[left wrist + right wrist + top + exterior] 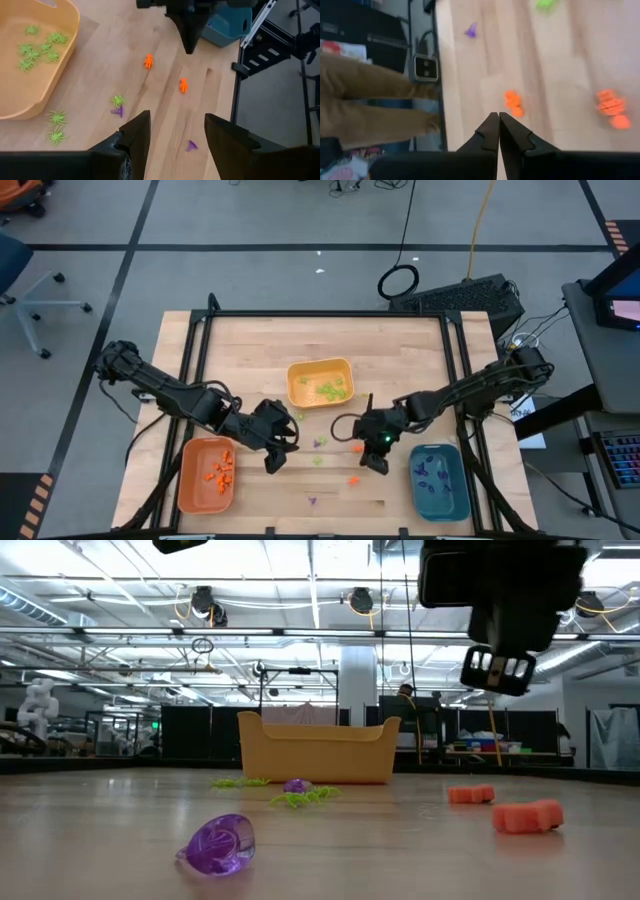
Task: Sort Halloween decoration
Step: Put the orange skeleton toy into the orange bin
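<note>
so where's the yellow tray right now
In the high view the yellow tray sits mid-table toward the far edge, between the two arms, holding green spiders. The orange tray lies near-left of it and the teal tray near-right.

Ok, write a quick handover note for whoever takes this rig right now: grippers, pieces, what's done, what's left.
Left gripper: fingers open, empty, over the table beside the orange tray.
Right gripper: fingers shut, empty, above the loose orange pieces.
Done: orange pieces in the orange tray, green spiders in the yellow tray, purple pieces in the teal tray.
Left: on the table, two orange pieces, a few green spiders and purple pieces.
</note>
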Robot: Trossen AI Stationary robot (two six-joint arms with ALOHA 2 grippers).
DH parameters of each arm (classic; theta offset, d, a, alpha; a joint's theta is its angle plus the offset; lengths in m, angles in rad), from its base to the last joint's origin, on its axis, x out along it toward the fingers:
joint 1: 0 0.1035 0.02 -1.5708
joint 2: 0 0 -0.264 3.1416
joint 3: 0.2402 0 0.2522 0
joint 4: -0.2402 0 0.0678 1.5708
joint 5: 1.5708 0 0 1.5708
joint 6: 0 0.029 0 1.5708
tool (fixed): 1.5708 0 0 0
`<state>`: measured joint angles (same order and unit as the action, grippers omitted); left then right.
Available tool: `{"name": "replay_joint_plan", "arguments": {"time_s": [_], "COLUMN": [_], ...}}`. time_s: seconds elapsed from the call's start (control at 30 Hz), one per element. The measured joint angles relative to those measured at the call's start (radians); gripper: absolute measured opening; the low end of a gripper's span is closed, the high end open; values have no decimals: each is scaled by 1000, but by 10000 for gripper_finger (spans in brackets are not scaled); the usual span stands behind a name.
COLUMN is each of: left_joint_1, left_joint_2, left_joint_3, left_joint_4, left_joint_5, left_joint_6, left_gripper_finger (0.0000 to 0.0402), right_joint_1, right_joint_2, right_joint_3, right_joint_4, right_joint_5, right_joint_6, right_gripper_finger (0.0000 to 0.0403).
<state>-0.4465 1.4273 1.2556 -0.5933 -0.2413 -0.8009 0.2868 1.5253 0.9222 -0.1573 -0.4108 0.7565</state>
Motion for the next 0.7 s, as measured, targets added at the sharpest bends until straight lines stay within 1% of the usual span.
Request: {"name": "replay_joint_plan", "arguments": {"time_s": [0.07, 0.17, 0.23, 0.33, 0.4, 0.53, 0.63, 0.7], "left_joint_1": [0, 0, 0, 0, 0, 0, 0, 0], "left_joint_2": [0, 0, 0, 0, 0, 0, 0, 0], "left_joint_3": [0, 0, 0, 0, 0, 0, 0, 0], "left_joint_4": [0, 1, 3, 7, 8, 9, 9, 9], "left_joint_5": [-1, -4, -8, -12, -12, -12, -14, -14], "left_joint_6": [2, -1, -4, -5, -5, -3, -1, -2], "left_gripper_finger": [186, 187, 186, 186, 186, 186, 187, 186], "right_joint_1": [14, 41, 63, 82, 83, 82, 75, 72], "right_joint_2": [12, 27, 28, 27, 28, 28, 28, 40], "right_joint_3": [0, 0, 0, 0, -1, -1, -1, 0], "right_joint_4": [-3, -16, -48, -124, -184, -200, -201, -203], "right_joint_5": [8, 82, 180, 348, 411, 488, 488, 488], "right_joint_6": [-13, -32, -42, -32, -50, -230, -324, -351], "right_gripper_finger": [0, 3, 13, 37, 60, 116, 158, 177]}}
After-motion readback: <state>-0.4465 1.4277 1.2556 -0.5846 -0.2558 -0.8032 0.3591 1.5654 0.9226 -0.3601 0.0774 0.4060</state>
